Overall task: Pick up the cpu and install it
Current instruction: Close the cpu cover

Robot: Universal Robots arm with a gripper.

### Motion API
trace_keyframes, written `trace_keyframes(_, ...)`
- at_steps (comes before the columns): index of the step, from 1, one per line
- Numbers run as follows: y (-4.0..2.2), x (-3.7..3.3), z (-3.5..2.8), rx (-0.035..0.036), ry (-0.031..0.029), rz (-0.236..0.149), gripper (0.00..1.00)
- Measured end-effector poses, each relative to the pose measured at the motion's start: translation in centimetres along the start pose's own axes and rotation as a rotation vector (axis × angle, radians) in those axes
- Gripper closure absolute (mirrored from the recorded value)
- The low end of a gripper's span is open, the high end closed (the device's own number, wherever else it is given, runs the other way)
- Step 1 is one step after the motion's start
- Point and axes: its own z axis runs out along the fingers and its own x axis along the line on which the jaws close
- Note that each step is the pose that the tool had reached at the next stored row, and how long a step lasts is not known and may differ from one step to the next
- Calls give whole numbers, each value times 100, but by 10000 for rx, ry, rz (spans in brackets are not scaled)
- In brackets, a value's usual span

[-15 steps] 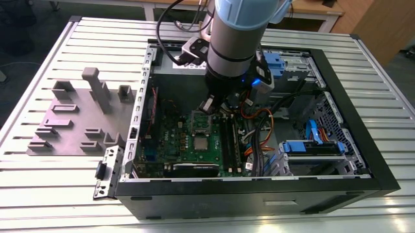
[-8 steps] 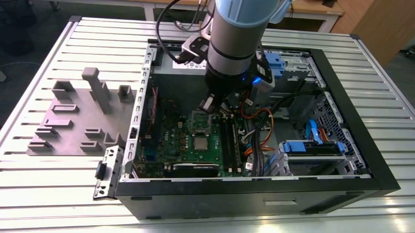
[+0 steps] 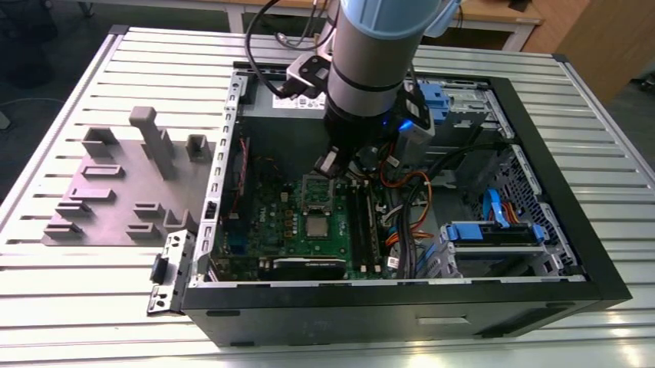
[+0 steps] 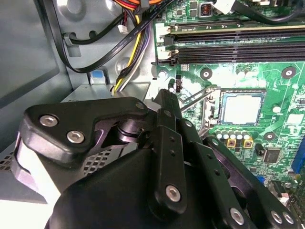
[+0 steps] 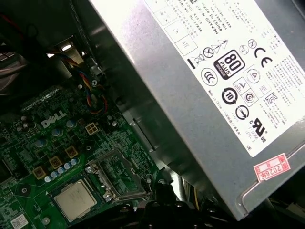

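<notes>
The cpu (image 3: 318, 225) lies flat in its socket on the green motherboard (image 3: 274, 222), silver top up; it also shows in both wrist views, as the cpu (image 4: 242, 108) and the cpu (image 5: 75, 200). The silver socket frame (image 5: 116, 174) stands swung open beside it. My gripper (image 3: 330, 167) hangs inside the computer case, just above the open frame and off to the side of the chip. In the second wrist view the gripper (image 4: 167, 95) is shut with nothing in it, its tip close to the thin metal socket lever (image 4: 195, 98).
The grey power supply (image 5: 200, 90) with its white label sits close by my wrist. Black memory slots (image 4: 238, 40) and cable bundles (image 3: 409, 222) run beside the socket. Blue drive bays (image 3: 492, 234) fill the exterior view's right. A grey fixture block (image 3: 123, 184) lies outside the case.
</notes>
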Motion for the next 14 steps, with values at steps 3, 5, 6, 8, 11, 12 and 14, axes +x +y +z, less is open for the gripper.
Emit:
trace_keyframes(3,2,3,-10,1,2,0,89)
trace_keyframes(5,5,5,-18,1,3,0,89)
trace_keyframes(6,6,6,-21,1,2,0,89)
trace_keyframes(8,8,10,-25,4,6,0,89)
trace_keyframes(11,13,15,-31,9,13,1,89)
trace_keyframes(12,14,17,-33,9,13,0,89)
trace_keyframes(14,17,20,-37,11,15,0,89)
